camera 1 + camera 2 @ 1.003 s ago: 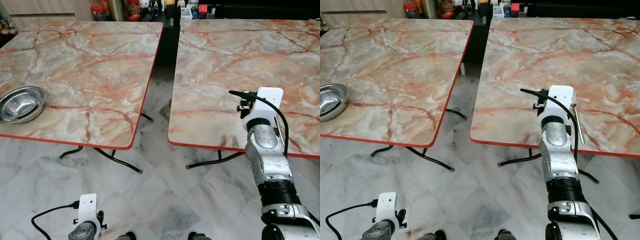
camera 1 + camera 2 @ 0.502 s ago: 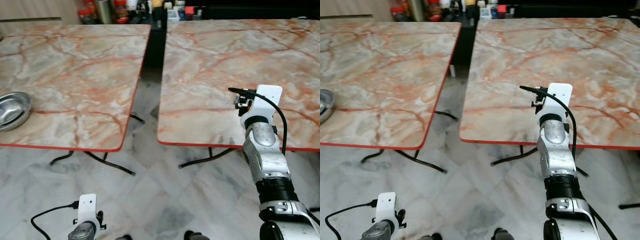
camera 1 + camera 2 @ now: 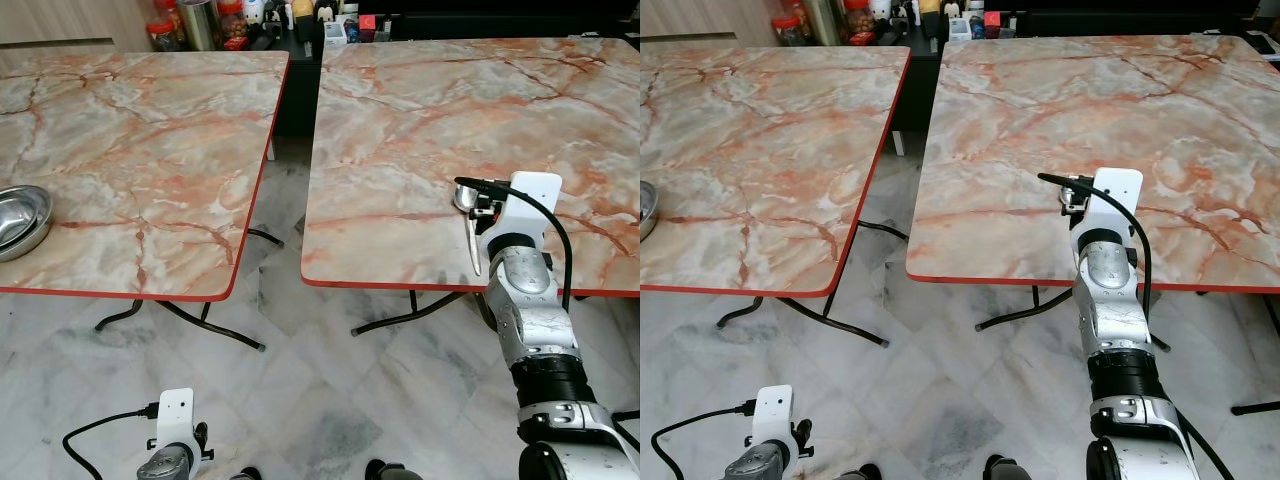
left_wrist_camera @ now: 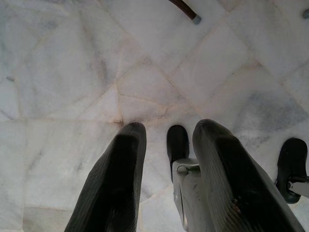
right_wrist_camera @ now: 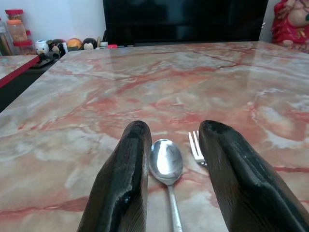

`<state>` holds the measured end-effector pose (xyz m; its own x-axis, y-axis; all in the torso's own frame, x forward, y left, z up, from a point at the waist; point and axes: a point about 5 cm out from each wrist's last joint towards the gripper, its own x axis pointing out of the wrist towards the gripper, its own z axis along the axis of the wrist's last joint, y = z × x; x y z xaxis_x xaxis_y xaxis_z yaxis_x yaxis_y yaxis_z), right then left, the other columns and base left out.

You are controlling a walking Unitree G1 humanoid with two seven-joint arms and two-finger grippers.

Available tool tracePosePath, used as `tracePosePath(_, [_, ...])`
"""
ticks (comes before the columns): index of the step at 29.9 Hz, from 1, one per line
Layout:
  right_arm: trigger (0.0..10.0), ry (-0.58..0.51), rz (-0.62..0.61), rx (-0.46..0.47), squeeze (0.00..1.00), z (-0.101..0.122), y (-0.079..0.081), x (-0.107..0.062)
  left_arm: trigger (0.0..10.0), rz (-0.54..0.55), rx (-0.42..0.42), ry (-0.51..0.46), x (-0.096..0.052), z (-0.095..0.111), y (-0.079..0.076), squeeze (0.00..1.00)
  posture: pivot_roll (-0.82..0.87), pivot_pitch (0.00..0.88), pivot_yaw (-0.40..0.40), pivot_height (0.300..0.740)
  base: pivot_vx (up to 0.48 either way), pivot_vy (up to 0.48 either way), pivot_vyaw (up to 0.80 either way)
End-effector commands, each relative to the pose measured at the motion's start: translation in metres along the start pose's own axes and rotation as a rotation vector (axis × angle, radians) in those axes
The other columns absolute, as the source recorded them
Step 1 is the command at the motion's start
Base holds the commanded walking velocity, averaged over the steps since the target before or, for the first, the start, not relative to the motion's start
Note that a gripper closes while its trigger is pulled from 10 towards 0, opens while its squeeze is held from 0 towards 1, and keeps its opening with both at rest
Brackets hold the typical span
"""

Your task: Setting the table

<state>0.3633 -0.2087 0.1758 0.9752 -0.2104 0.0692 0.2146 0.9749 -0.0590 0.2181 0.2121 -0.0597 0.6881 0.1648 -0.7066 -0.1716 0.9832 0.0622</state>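
Note:
A steel spoon (image 5: 166, 162) lies on the right marble table (image 3: 400, 110), bowl facing up, between the fingers of my right gripper (image 5: 176, 128), which is open. A fork (image 5: 196, 146) lies just beside it, its tines showing next to one finger (image 5: 227, 164). From the head, the spoon (image 3: 468, 225) shows left of my right wrist (image 3: 520, 205), near the table's front edge. A steel bowl (image 3: 20, 218) sits at the left table's left edge. My left gripper (image 4: 166, 130) hangs open and empty over the floor.
The two red-edged marble tables stand side by side with a narrow gap (image 3: 295, 120) between them. Black metal legs (image 3: 210, 320) reach out under both. Jars and small figures (image 3: 230, 15) crowd a dark shelf behind. Marble floor (image 3: 330, 400) lies in front.
The camera has swung right, so the bowl and left table slid leftward in view. The spoon now shows left of my right wrist. The right arm stays at the table's front edge.

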Motion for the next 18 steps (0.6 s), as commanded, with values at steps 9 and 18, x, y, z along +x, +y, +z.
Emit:
tracePosePath(9, [10.0,0.073,-0.003,0.009,0.0,-0.012,0.002,-0.001,10.0,0.023,-0.001,0.043,-0.002,-0.01,0.008,0.0,-0.09,0.171,0.054,0.74,0.0,0.0,-0.35])
tracePosePath(18, [10.0,0.051,0.019,0.01,0.0,-0.011,0.007,-0.002,10.0,0.021,-0.002,0.046,-0.002,-0.011,0.009,0.0,-0.08,0.172,0.055,0.74,0.117,0.0,-0.08])
